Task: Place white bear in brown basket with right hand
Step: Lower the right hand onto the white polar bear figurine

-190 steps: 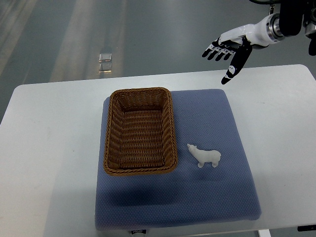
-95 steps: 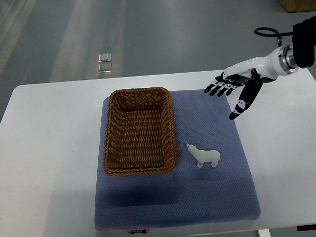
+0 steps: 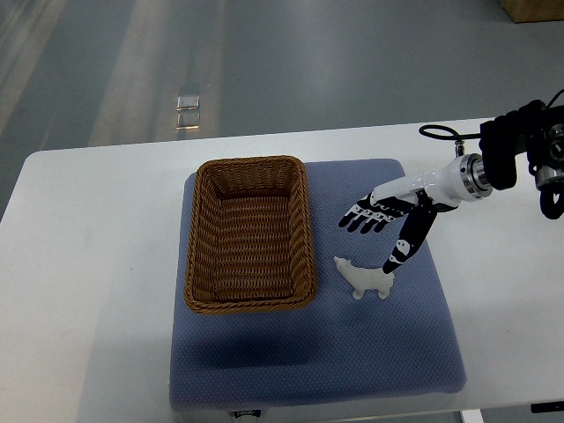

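Observation:
A small white bear (image 3: 365, 278) lies on its side on the blue mat (image 3: 317, 352), just right of the brown wicker basket (image 3: 249, 233), which holds nothing. My right hand (image 3: 377, 231) comes in from the right edge and hovers just above and behind the bear. Its fingers (image 3: 361, 218) are spread open and its thumb (image 3: 397, 252) points down close to the bear's back. It holds nothing. The left arm is out of view.
The mat lies on a white table (image 3: 88, 264) whose far edge runs behind the basket. Grey floor lies beyond, with a small shiny object (image 3: 187, 110) on it. A black cable (image 3: 441, 132) loops at the right wrist.
My right hand has moved down and left, from beyond the table's far right corner to just over the bear. Its fingers stay spread. The bear and basket have not moved.

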